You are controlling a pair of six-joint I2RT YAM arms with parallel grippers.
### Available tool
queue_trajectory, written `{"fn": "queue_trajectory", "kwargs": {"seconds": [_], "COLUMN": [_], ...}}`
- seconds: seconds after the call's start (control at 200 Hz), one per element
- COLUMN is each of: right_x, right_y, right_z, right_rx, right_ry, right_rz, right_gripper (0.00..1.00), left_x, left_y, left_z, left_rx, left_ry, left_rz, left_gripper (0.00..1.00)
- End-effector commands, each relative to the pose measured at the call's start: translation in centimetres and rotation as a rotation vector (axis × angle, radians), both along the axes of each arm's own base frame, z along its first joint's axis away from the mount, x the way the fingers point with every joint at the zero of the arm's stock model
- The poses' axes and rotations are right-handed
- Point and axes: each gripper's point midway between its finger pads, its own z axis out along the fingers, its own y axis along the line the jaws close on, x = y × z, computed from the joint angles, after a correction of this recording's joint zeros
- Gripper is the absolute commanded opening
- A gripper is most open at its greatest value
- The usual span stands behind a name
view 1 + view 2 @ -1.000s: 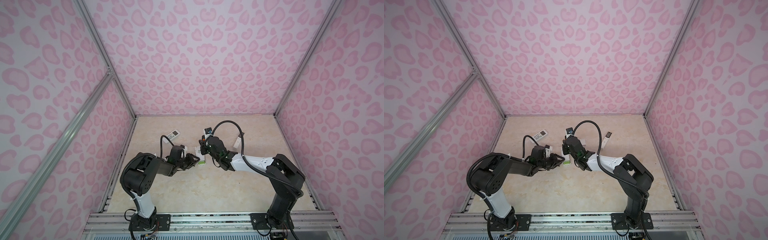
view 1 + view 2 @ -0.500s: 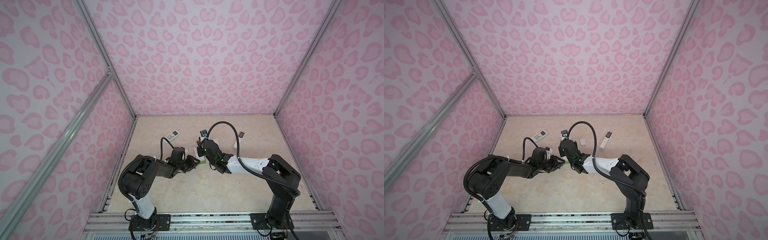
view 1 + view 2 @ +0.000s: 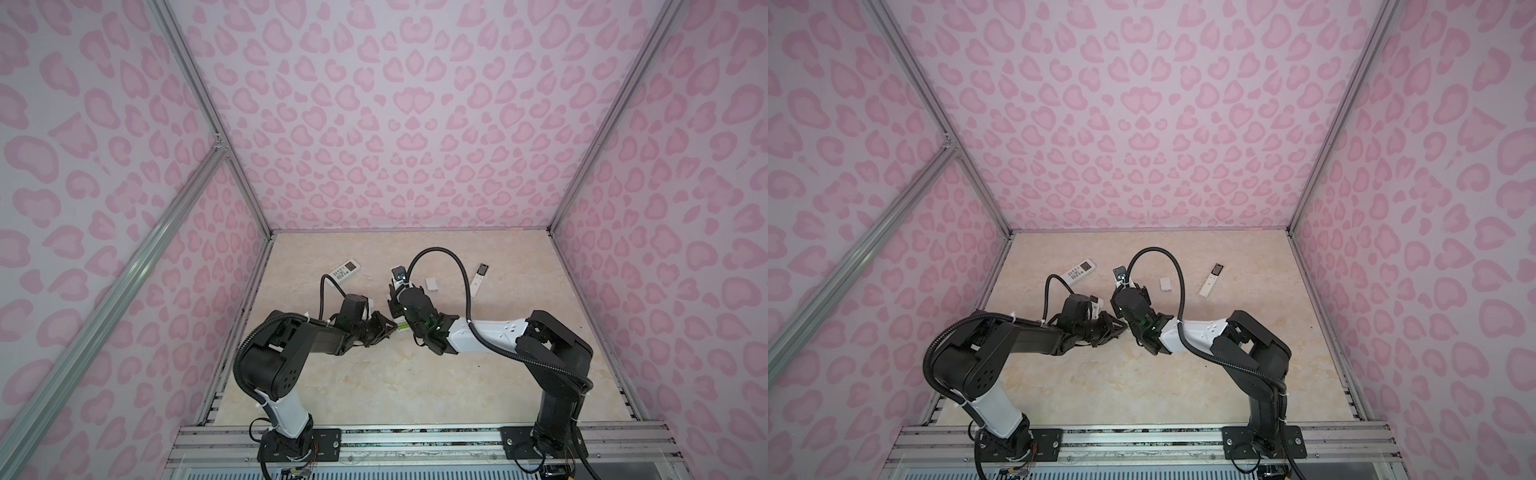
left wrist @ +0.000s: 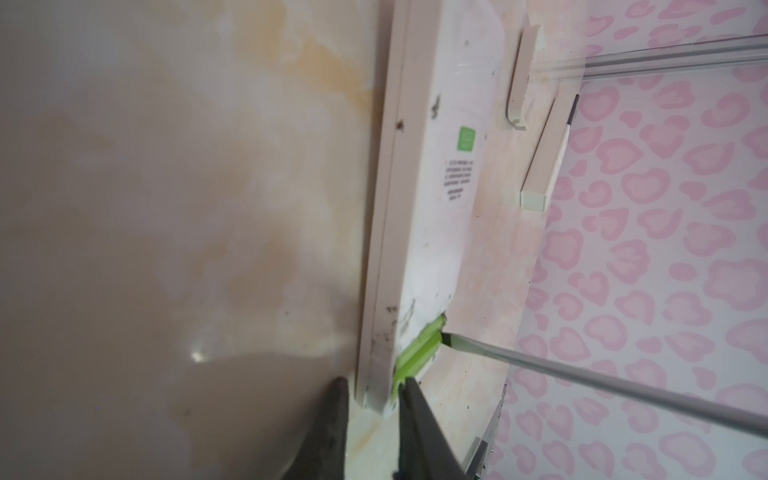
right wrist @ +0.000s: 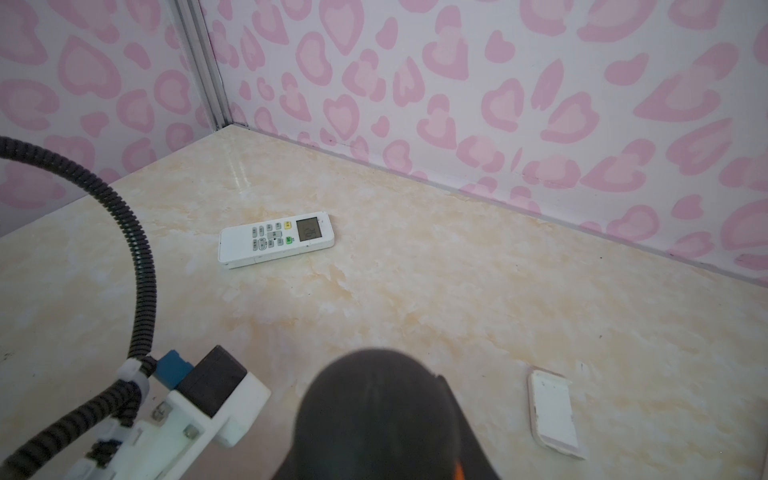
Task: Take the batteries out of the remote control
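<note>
Face-down remote (image 4: pixel 432 232): label print's too blurry to read, what looks like 2 green batteries (image 4: pixel 417 351) only peek out at its end, and the screwdriver (image 4: pixel 582 376) touching them runs off frame. In both top views the wrists mostly bury it.

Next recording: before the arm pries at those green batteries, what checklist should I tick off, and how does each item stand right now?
1. Cover off: ok. The batteries lie exposed at the end of the remote; a white cover lies apart.
2. Tip of the screwdriver on a battery: ok, touching.
3. Tool held: ok, the right gripper carries it.
4. Remote braced: cannot tell. The left gripper straddles its end, but contact on one side is unclear.
5. Batteries out: not ok, they sit in the compartment.
</note>
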Motion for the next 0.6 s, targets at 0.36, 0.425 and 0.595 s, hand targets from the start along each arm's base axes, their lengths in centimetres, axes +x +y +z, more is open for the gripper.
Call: {"fn": "queue_trajectory", "kwargs": {"seconds": [0.36, 0.425, 0.595], "right_x": [0.2, 0.5, 1.1], "right_y": [-1.0, -1.5, -3.2], "right_z": [-1.4, -1.6, -1.9], "right_rx": [0.243, 0.296, 0.425], "right_ry": [0.093, 0.117, 0.153], "right_rz": [-0.057, -0.066, -0.099], "right_gripper": [0.0, 0.0, 0.0], "left_x": [-0.5, -0.6, -0.7], "left_y": [-0.8, -0.9, -0.9], "left_z": [-0.2, -0.1, 0.1], "left_rx": [-0.016, -0.018, -0.021], "left_ry": [-0.012, -0.014, -0.019], "left_rz": [-0.031, -0.031, -0.022], "left_gripper": [0.1, 0.09, 0.08]}}
